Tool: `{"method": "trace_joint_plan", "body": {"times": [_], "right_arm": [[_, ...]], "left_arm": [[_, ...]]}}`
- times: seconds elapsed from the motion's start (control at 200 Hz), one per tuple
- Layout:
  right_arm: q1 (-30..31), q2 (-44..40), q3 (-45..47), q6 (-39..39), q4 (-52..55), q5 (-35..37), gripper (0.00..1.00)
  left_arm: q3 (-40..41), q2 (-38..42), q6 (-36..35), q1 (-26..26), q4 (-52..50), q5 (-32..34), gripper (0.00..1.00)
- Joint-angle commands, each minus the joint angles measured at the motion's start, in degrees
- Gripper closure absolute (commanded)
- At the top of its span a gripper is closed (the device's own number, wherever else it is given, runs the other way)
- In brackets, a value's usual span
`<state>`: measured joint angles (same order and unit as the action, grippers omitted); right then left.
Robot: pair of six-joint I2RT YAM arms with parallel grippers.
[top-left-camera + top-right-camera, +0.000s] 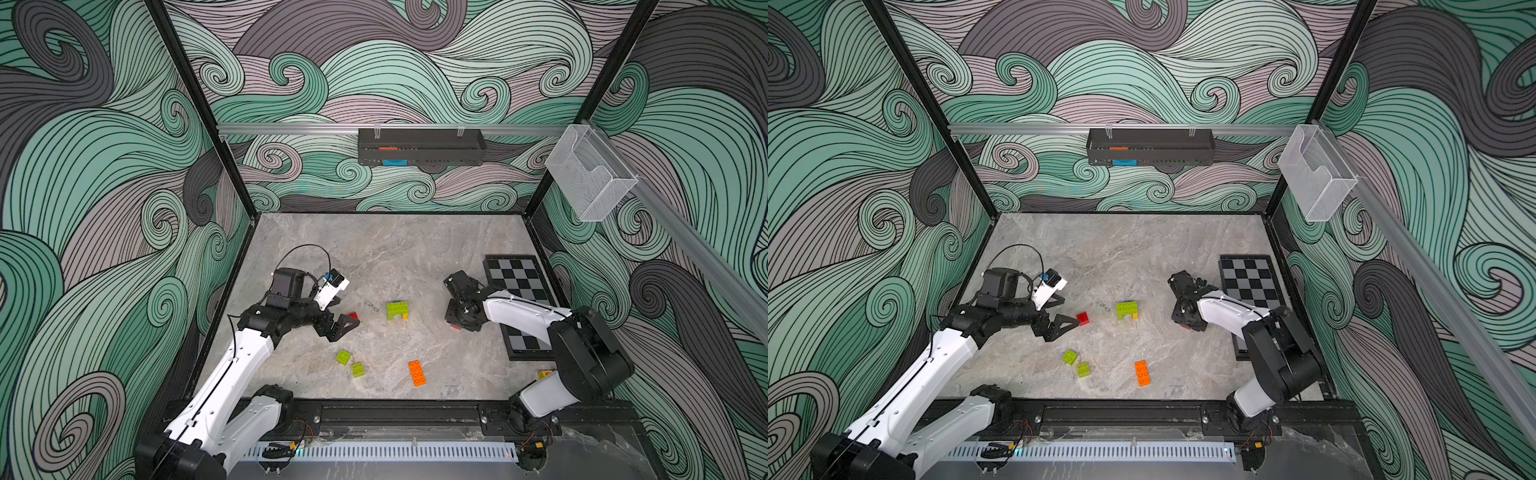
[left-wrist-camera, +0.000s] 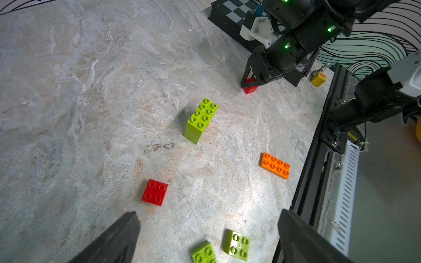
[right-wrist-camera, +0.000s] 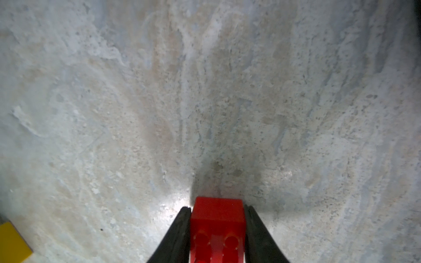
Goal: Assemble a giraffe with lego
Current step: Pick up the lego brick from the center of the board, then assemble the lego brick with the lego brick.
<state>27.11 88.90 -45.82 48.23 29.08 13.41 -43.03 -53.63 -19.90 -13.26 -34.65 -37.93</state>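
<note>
Right gripper [image 3: 217, 207] grasps red brick [image 3: 217, 216], nearly hidden in top views; left gripper [image 2: 208, 213] released.

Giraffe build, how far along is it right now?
Done: the lime green body stands on its legs. In hand: the right gripper is closed on a red brick; the left gripper is open. Left, all loose: second red brick, two lime squares, orange brick.
</note>
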Motion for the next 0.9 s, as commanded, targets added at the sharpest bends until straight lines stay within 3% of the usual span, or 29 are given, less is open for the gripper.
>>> {"method": "trace_joint_plan", "body": {"times": [0.0, 0.16, 0.44, 0.891], "right_arm": [[0.43, 0.4, -0.76, -0.37, -0.03, -0.22, 0.69], [0.69, -0.83, -3.33, -2.29, 2.84, -2.22, 0.78], [4.11, -1.7, -16.36, -7.92, 13.24, -6.79, 0.88], [15.39, 14.26, -42.65, -11.55, 24.52, -10.2, 0.88]], "left_arm": [[-0.66, 0.54, -0.57, -0.43, 0.73, -0.62, 0.01], [-1.24, 0.58, -0.56, -0.1, 0.17, -0.57, 0.01], [-0.71, 1.14, -0.93, 0.17, 0.59, 0.0, 0.01], [-1.18, 1.95, -1.15, 0.51, -0.35, -0.36, 0.01]]}}
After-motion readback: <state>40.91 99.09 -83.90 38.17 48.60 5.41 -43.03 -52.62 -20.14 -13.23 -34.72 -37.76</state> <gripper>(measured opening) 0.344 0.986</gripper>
